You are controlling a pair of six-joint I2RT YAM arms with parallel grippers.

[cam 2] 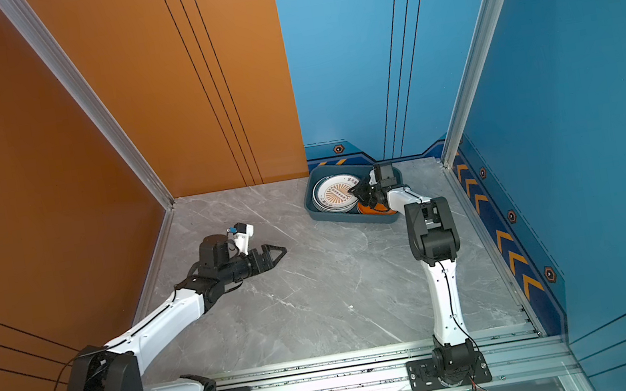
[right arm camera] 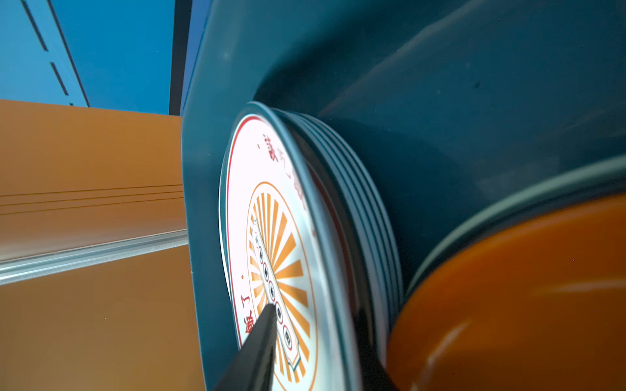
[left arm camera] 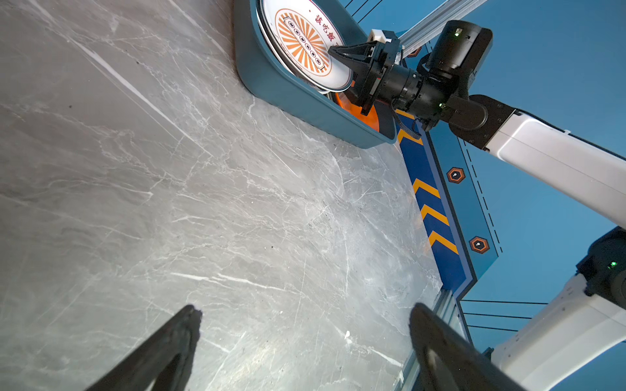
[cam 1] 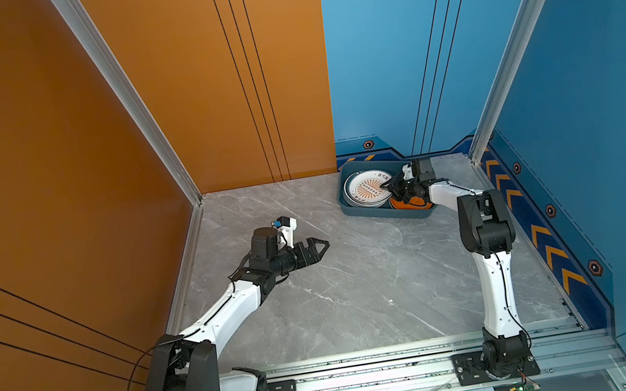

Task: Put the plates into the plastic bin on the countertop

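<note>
The dark teal plastic bin stands at the back right of the grey marble countertop. Inside it lies a stack of plates topped by a white plate with an orange sunburst; an orange plate lies beside the stack. My right gripper reaches into the bin, with one finger over the sunburst plate's face and the other under its rim, jaws parted. My left gripper hovers wide open over bare countertop, holding nothing.
Orange wall panels close the left and back left, blue panels the back right and right. The bin sits close to the back wall and an aluminium corner post. A metal rail carries both arm bases along the front edge.
</note>
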